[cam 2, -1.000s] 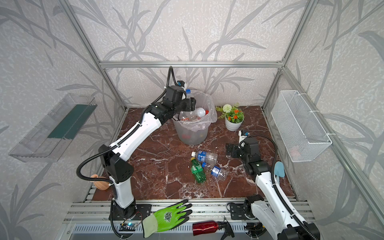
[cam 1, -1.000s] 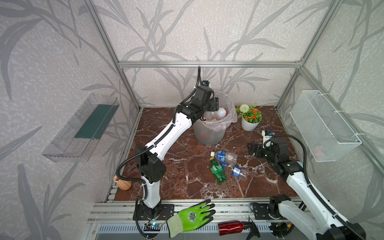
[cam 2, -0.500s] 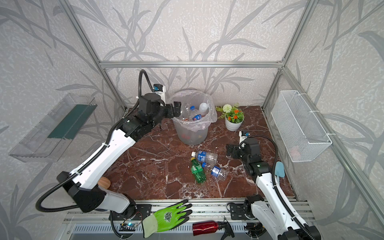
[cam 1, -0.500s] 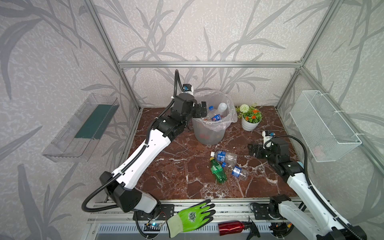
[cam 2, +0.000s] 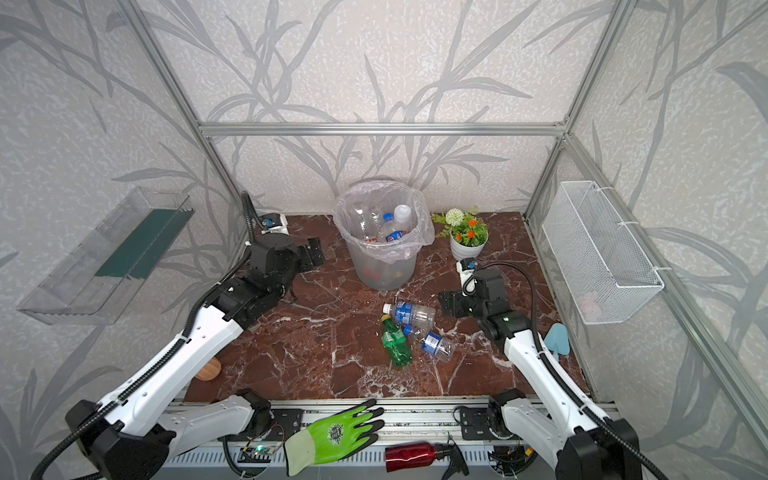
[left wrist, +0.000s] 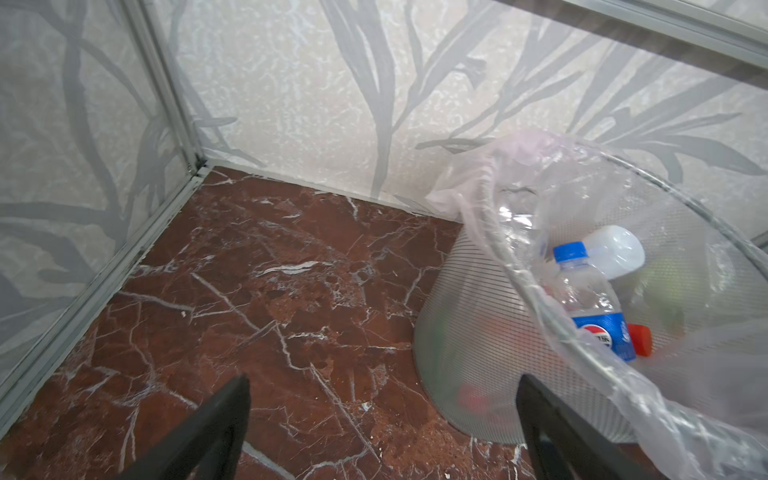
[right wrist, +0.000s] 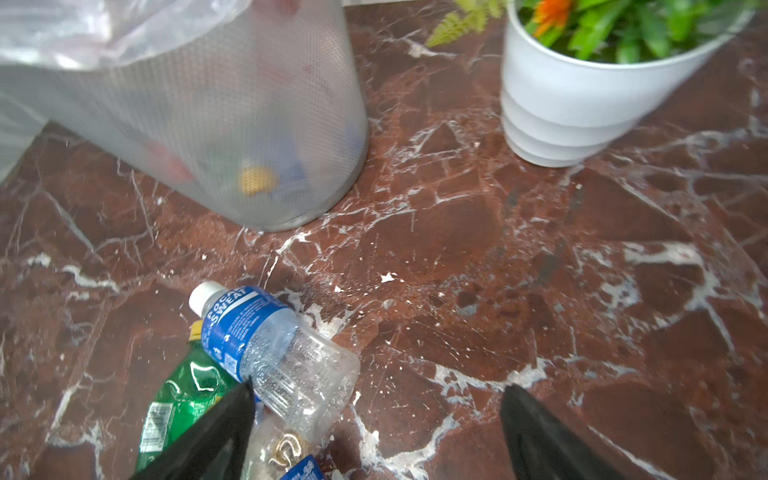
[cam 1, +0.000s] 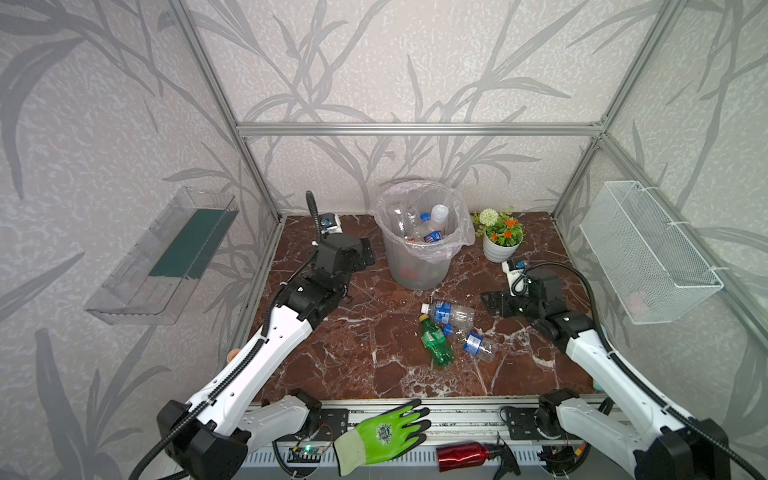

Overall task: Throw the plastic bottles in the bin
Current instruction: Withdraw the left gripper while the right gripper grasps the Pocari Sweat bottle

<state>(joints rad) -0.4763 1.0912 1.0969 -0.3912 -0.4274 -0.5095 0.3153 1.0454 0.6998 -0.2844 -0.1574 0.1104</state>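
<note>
Bottle (cam 1: 436, 345), green, flat, cap toward bin (cam 1: 415, 272)

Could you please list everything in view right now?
bin: one, grey, clear liner, back centre.
bottles in bin: several, clear.
white-capped bottle: one, clear, blue label, floor before bin.
blue-capped bottle: one, clear, beside it.
green bottle: one, green, beside those.
flower pot: one, white, right of bin.
wire basket: one, white, right wall.
shelf: one, clear, left wall.
glove: one, green, front rail.
spray bottle: one, red, front rail.
left pincer: one, black, open, left of bin.
right pincer: one, black, open, by white-capped bottle.
</note>
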